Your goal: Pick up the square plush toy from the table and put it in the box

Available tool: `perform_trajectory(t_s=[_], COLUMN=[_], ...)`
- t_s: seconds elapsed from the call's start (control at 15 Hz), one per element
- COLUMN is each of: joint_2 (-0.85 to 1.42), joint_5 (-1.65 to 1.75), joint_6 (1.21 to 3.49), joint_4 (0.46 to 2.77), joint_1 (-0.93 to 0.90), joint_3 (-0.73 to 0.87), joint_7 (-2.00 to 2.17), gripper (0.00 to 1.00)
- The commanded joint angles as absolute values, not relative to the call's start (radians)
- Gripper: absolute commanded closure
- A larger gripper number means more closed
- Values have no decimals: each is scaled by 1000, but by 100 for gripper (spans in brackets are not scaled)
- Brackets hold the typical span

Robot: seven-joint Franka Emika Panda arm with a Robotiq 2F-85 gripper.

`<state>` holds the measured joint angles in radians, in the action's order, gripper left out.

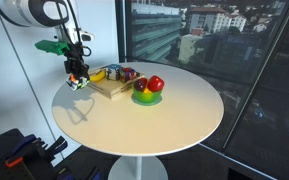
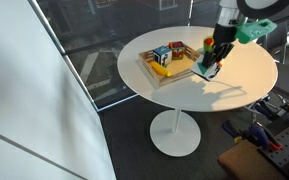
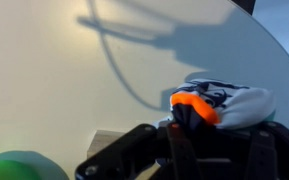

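Observation:
My gripper (image 1: pixel 77 72) is shut on the square plush toy (image 1: pixel 78 83), a soft white and black patchwork piece with an orange patch. It holds the toy just above the table, beside the end of the box (image 1: pixel 106 88), a shallow light-wood tray. In an exterior view the gripper (image 2: pixel 211 60) and toy (image 2: pixel 205 69) hang at the box's (image 2: pixel 174 74) near edge. In the wrist view the toy (image 3: pixel 229 100) bulges out past the dark fingers (image 3: pixel 187 140), and a corner of the box (image 3: pixel 108 140) shows below.
The round white table (image 1: pixel 174 120) carries a green bowl (image 1: pixel 146 97) with a red fruit (image 1: pixel 155 84) next to the box. The box holds a yellow item (image 2: pixel 162 69) and two small cubes (image 2: pixel 161 54). Glass walls stand close behind the table.

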<state>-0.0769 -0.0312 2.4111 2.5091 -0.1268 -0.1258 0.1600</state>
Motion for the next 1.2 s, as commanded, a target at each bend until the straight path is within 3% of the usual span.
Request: perform_trajectory(t_s=[0.0,0.67,0.73,1.13], joint_2=[-130,36,60,101], joint_5=[-43,0,12,11], joint_6=[2323,2296,2294,2239], joint_4=[2433,2152,2129,2064], joint_1=[-95,-33,-36,-48], joint_3=[-98,-58,-57,-49], joint_7=[174,286,309,322], gripper=[96,96,76,31])
